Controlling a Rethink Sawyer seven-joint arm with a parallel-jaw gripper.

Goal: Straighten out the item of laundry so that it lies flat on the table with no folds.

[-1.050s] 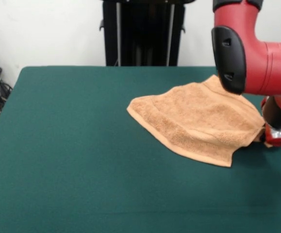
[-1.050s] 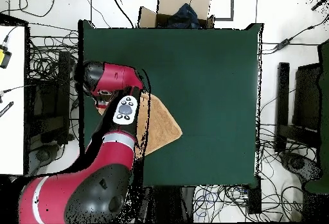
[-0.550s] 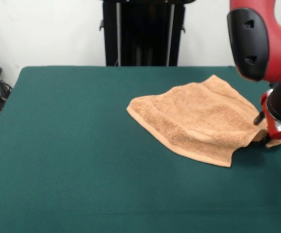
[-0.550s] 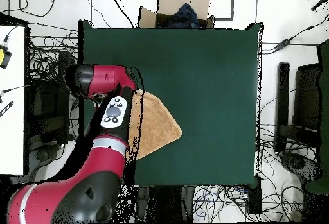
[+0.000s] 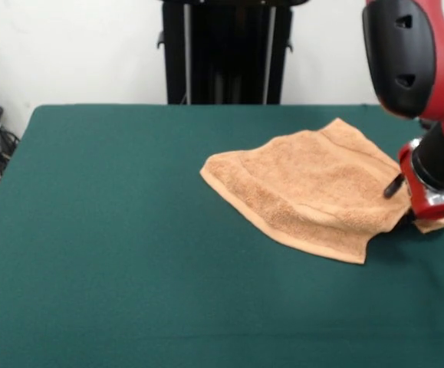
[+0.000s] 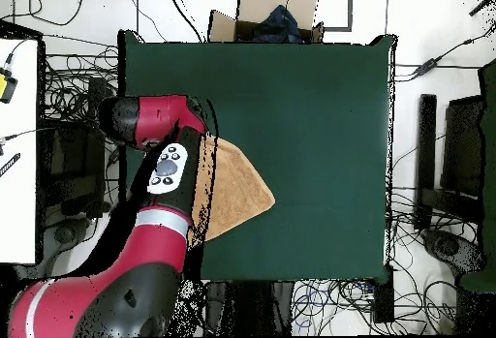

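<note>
Claw (image 5: 411, 221) at towel's (image 5: 314, 192) right corner

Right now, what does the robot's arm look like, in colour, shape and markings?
The arm is glossy red with thick rounded links, black joint caps and a white band. A white oval button panel sits on the forearm. Its wrist is black with a metal ring.

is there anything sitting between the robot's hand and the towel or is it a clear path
Nothing visible stands between them. In the front view the hand is already down at the towel, at its corner nearest the table's side edge. Whether it grips the cloth cannot be told.
</note>
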